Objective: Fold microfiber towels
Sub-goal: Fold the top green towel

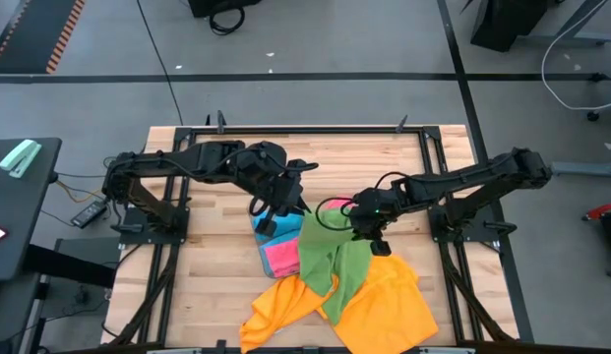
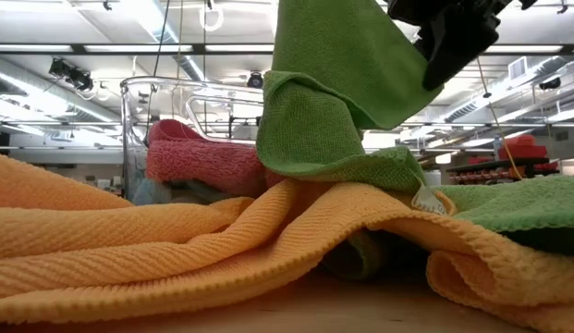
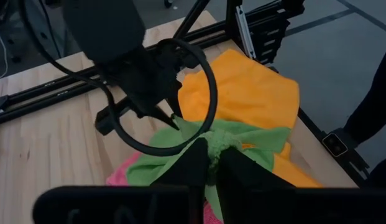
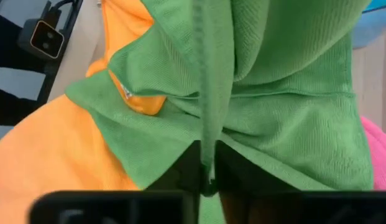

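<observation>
A green microfiber towel point(image 1: 330, 261) is drawn up from a heap in the table's near middle, and its lower part drapes over orange towels point(image 1: 384, 300). My left gripper point(image 3: 211, 163), up over the table's middle point(image 1: 285, 214), is shut on a bunched part of it. My right gripper point(image 4: 208, 173) comes down from the right point(image 1: 369, 236) and is shut on a hanging fold of the same towel. In the low view the green towel point(image 2: 333, 83) rises out of the picture's top beside a dark gripper point(image 2: 453, 42). My left gripper pinches a gathered bunch of the green towel point(image 3: 216, 144) between its two fingers, several layers together, coming slanting down from the table's left. The towel hangs below the fingers and spreads onto the heap. My right gripper pinches a narrow upright fold of the green towel point(image 4: 206, 140) between its two fingers, slanting down from the table's right. The cloth above the fingers runs up toward the other gripper; the cloth beside them sags slack onto the orange towel point(image 4: 50, 168).
A folded pink towel point(image 1: 281, 258) and a blue one point(image 1: 275, 231) lie left of the heap, in a clear bin point(image 2: 176, 102). Orange towels reach the near edge point(image 2: 176, 250). Black frame rails point(image 1: 305, 129) border the wooden table.
</observation>
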`<action>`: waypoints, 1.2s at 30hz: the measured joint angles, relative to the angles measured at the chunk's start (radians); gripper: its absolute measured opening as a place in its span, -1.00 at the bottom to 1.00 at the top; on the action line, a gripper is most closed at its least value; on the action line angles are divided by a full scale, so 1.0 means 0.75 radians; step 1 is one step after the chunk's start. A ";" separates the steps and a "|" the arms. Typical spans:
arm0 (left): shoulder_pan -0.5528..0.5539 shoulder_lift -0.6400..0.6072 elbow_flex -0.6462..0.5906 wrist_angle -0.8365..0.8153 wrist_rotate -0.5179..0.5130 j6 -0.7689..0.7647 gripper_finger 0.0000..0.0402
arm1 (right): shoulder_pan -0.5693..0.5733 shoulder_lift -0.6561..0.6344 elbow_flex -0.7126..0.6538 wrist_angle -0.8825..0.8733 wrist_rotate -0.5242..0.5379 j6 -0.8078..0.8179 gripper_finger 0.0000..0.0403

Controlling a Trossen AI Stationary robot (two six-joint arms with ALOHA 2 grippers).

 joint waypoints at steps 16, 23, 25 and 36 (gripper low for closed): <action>0.015 0.001 -0.001 0.007 -0.011 0.006 -0.85 | -0.002 -0.054 0.226 -0.328 0.000 -0.013 -0.98; 0.023 0.001 -0.001 0.248 -0.025 0.011 -0.95 | -0.002 -0.054 0.546 -0.740 0.016 -0.072 -0.98; 0.040 0.001 -0.001 0.335 -0.050 0.009 -0.91 | -0.017 -0.054 0.644 -0.866 0.052 -0.085 -0.98; 0.188 0.054 -0.002 0.519 -0.055 0.046 -0.95 | -0.211 -0.067 1.092 -1.332 0.275 -0.269 -0.98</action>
